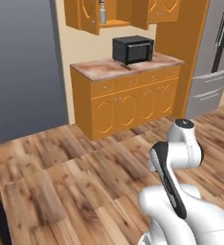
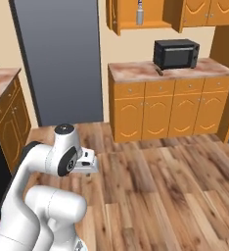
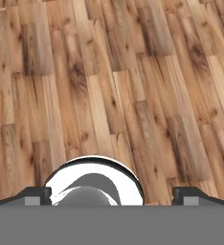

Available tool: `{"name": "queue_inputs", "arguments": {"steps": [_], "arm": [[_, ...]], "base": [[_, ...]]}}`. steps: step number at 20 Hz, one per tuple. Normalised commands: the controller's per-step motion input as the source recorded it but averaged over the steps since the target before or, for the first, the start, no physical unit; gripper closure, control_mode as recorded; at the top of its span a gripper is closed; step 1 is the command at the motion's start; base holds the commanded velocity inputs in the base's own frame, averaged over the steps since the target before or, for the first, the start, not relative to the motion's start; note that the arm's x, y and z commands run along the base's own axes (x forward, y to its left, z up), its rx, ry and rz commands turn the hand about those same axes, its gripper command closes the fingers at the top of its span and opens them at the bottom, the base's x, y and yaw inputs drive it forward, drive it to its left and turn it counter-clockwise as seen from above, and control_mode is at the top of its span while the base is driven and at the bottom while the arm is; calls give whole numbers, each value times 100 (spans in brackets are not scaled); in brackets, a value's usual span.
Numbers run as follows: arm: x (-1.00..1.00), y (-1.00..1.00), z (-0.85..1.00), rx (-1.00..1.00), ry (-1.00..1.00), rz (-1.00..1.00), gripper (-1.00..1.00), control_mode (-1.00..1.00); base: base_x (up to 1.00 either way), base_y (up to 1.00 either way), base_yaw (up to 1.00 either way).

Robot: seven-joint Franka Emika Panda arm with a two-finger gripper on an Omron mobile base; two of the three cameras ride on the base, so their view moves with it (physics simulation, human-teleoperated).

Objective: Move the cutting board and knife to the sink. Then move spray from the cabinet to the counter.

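In the left base view, the spray [image 1: 102, 12] is seen upright on the shelf of the open cabinet [image 1: 92, 16], far and high, above the counter [image 1: 106, 68] on which a black microwave [image 1: 133, 49] stands. The bottle is judged light, stiff and smooth; its cylindrical body is the best place to be taken, below the narrow neck. A door leaf stands open just left of it and narrows the approach.

In the right base view, the spray [image 2: 140, 13] is set near the left of the shelf, well above the counter [image 2: 136, 71]. Bare worktop is left beside the microwave [image 2: 176, 53]. A wide wood floor [image 2: 160, 181] lies between.

In the hand view, the gripper [image 3: 112, 195] is spread wide and empty over floor planks [image 3: 114, 86].
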Motion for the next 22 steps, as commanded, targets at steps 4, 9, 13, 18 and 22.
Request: {"name": "queue_inputs", "arguments": {"steps": [4,9,13,18,22], "arm": [[0,0,0,0,0,0,-100,100],[0,0,0,0,0,0,-100,100],[0,0,0,0,0,0,-100,100],[0,0,0,0,0,0,-100,100],[0,0,0,0,0,0,-100,100]], "base": [[72,-3,-2],[74,-18,0],[70,-35,0],[56,-46,0],[57,-44,2]]}}
